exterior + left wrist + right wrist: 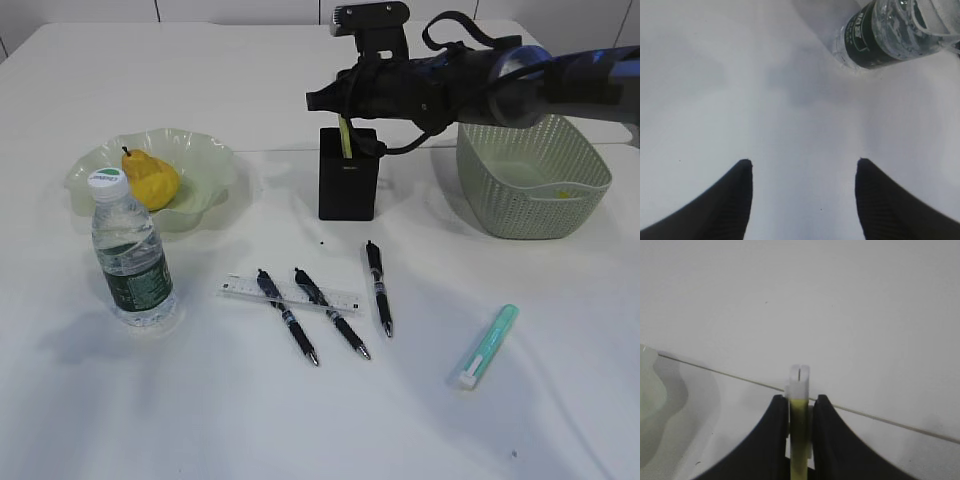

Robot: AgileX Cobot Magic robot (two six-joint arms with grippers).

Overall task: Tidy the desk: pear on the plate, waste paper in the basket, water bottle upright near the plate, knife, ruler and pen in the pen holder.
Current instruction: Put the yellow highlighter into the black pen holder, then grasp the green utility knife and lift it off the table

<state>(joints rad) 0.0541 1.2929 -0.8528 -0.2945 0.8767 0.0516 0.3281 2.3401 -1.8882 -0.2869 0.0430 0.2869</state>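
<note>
Closed on a thin yellow-green tool (799, 440), perhaps the knife, the right gripper (800, 407) holds it over the holder (348, 173) at upper centre of the exterior view. Left gripper (802, 172) stands wide apart and empty above bare desk (715, 75), near the bottle (130, 250), upright at left. Pear (150, 180) lies on the plate (205, 150). Basket (530, 175) sits at upper right. Ruler (290, 293), three pens (287, 315) and a teal tool (487, 345) remain, I judge.

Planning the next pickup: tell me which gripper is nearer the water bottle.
Left. The left gripper hovers beside the water bottle; the right gripper is over the pen holder.
</note>
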